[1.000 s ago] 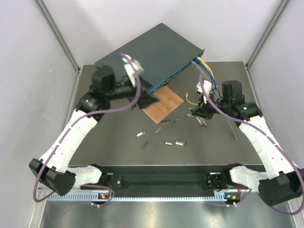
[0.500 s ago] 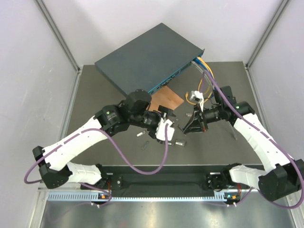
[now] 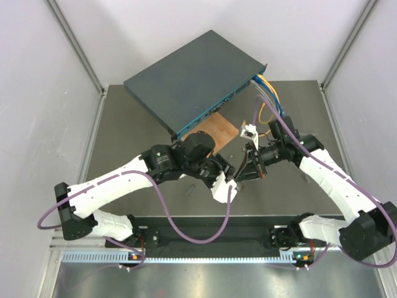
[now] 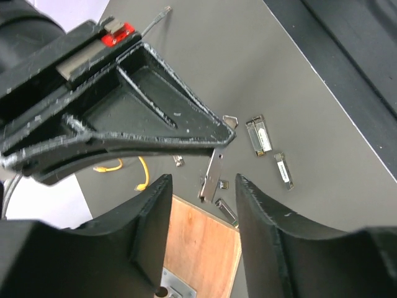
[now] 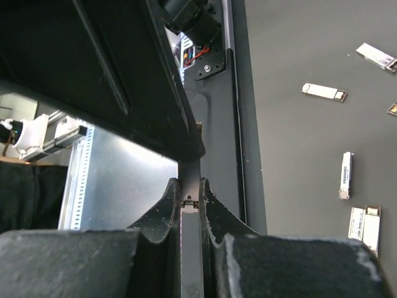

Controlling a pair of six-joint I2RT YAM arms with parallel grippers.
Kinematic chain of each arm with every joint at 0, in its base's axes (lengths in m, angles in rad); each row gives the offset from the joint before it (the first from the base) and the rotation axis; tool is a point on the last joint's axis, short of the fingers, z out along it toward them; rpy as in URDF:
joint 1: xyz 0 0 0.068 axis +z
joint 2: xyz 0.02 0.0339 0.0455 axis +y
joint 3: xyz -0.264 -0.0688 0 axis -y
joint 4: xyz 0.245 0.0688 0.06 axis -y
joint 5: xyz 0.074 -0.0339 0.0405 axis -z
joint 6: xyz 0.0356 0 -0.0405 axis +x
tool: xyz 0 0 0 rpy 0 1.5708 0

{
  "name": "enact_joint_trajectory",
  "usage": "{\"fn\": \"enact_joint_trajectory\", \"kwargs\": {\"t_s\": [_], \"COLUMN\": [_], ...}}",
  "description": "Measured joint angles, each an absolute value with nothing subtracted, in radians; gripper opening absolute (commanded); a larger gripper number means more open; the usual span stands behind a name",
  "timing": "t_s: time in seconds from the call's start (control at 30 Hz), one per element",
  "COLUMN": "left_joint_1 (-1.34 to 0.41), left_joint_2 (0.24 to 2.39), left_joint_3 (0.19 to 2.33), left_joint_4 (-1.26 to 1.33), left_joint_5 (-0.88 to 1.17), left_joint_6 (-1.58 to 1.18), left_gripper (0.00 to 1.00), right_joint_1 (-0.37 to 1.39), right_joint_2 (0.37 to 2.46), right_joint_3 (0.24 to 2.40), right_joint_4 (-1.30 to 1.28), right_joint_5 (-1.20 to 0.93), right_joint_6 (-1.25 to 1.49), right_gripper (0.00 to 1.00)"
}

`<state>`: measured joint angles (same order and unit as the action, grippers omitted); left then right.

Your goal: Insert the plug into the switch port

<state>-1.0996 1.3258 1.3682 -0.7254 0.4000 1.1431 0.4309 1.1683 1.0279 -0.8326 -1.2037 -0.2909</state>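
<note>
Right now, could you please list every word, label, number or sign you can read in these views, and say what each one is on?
No text can be read in any view.
On the switch: the markings by its sockets are too small to read.
On the loose modules: pale labels, blurred.
On the plug in the right gripper: no legible marking.

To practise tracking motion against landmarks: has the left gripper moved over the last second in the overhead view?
Yes. The left gripper has swung away from the switch, past the wooden square, rightward and toward the table's near edge.
</note>
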Motion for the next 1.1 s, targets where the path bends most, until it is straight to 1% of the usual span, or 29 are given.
{"fn": "enact_joint_trajectory", "kwargs": {"t_s": [0.13,0.17,0.23,0.27,0.3,0.33,0.37,0.4,0.43,0.5,0.53,0.63,0.77,0.8,0.83,0.87,1.0,1.1], "left_joint_1": [-1.115,-1.118,-1.122,-1.124,-1.126,-1.127,-1.127,-1.128,-1.128,-1.128,-1.128,-1.128,-1.117,-1.106,-1.085,-1.056,-0.899,-0.797], "left_joint_2": [1.335,1.335,1.335,1.335,1.335,1.335,1.334,1.333,1.331,1.331,1.331,1.326,1.304,1.297,1.292,1.288,1.293,1.32], "left_joint_3": [1.364,1.362,1.356,1.351,1.345,1.341,1.338,1.335,1.333,1.331,1.33,1.323,1.323,1.323,1.323,1.323,1.323,1.33], "left_joint_4": [-0.722,-0.722,-0.722,-0.72,-0.719,-0.719,-0.721,-0.721,-0.719,-0.711,-0.708,-0.703,-0.703,-0.702,-0.7,-0.698,-0.665,-0.622], "left_joint_5": [0.38,0.376,0.369,0.365,0.361,0.357,0.355,0.352,0.348,0.341,0.337,0.33,0.348,0.363,0.389,0.422,0.558,0.637], "left_joint_6": [1.146,1.146,1.142,1.135,1.128,1.121,1.117,1.112,1.102,1.077,1.057,0.98,0.823,0.766,0.705,0.638,0.382,0.189], "left_gripper": [0.39,0.33,0.27,0.22,0.12,0.07,0.02,0.0,0.0,0.0,0.0,0.0,0.0,0.0,0.0,0.0,0.0,0.0], "right_joint_1": [0.445,0.449,0.452,0.452,0.452,0.453,0.452,0.453,0.453,0.453,0.454,0.455,0.427,0.418,0.407,0.4,0.39,0.39], "right_joint_2": [1.184,1.185,1.186,1.186,1.186,1.186,1.186,1.186,1.186,1.186,1.186,1.185,1.155,1.139,1.109,1.081,0.962,0.87], "right_joint_3": [1.028,1.028,1.029,1.03,1.032,1.036,1.038,1.042,1.046,1.051,1.057,1.088,1.141,1.146,1.148,1.148,1.149,1.132], "right_joint_4": [-0.831,-0.831,-0.831,-0.832,-0.832,-0.834,-0.836,-0.841,-0.844,-0.846,-0.847,-0.853,-0.838,-0.826,-0.804,-0.793,-0.781,-0.778], "right_joint_5": [-1.207,-1.207,-1.206,-1.205,-1.204,-1.196,-1.192,-1.184,-1.178,-1.173,-1.17,-1.122,-1.001,-0.967,-0.922,-0.879,-0.734,-0.678], "right_joint_6": [-0.29,-0.29,-0.29,-0.291,-0.292,-0.292,-0.293,-0.292,-0.294,-0.287,-0.286,-0.287,-0.298,-0.305,-0.315,-0.328,-0.421,-0.524], "right_gripper": [0.0,0.0,0.0,0.0,0.0,0.0,0.09,0.15,0.31,0.53,0.67,0.81,0.89,0.92,0.98,1.0,1.0,1.0]}}
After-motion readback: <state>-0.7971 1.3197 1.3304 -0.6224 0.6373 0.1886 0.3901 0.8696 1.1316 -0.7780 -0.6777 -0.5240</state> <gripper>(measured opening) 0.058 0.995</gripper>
